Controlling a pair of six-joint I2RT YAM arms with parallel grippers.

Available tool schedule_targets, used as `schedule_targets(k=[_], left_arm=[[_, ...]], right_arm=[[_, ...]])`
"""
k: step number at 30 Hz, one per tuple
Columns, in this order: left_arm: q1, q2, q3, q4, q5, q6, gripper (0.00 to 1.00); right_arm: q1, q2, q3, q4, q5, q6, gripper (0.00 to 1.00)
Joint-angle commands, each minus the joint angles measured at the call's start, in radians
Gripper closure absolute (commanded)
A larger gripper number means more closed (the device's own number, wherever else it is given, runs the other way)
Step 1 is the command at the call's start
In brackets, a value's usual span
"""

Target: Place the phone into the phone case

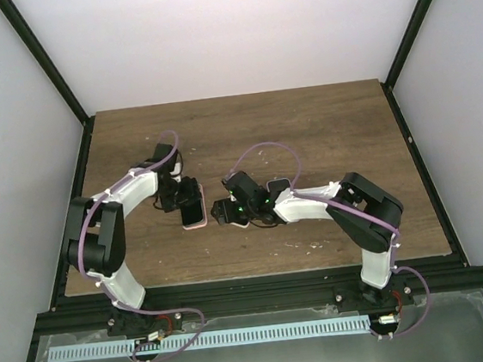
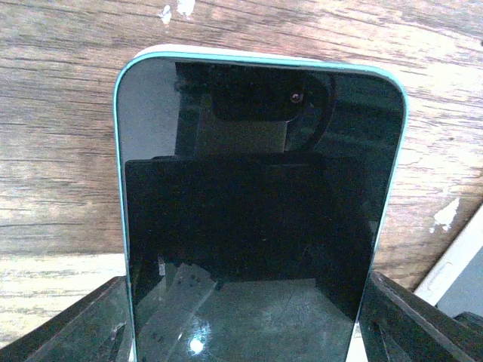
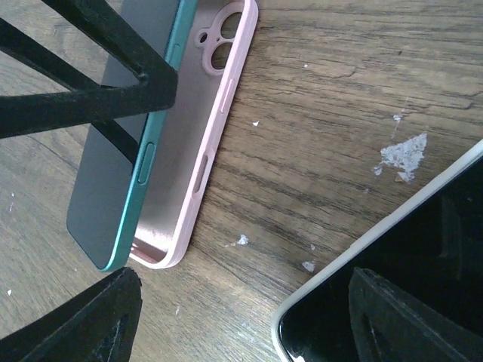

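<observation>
A worn brown wooden table (image 1: 305, 131) sits between plain white walls. The left arm (image 1: 126, 193) and right arm (image 1: 348, 209) both reach in towards its middle. The left gripper (image 2: 243, 324) is clamped across the width of a teal-edged phone (image 2: 256, 211), whose dark screen faces the wrist camera. The phone is tilted, one long edge down in the pink phone case (image 3: 181, 143), which lies open side up on the wood. The right gripper (image 3: 241, 324) hangs just beside them, fingers wide apart and holding nothing. A second, white-edged phone (image 3: 430, 234) lies under it.
</observation>
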Motion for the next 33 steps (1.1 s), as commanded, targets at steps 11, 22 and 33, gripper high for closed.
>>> schedule_targets(k=[11,22,33], left_arm=[[-0.005,0.065,0.049,0.002,-0.013,0.017,0.25],[-0.010,0.050,0.052,-0.024,-0.025,0.036,0.18],[-0.010,-0.059,0.044,-0.023,-0.016,0.008,0.19]], right_arm=[[-0.011,-0.029,-0.003,0.007,0.043,0.007,0.20],[-0.025,-0.041,-0.004,0.007,0.038,0.010,0.19],[-0.033,-0.048,-0.002,0.032,-0.029,0.012,0.30]])
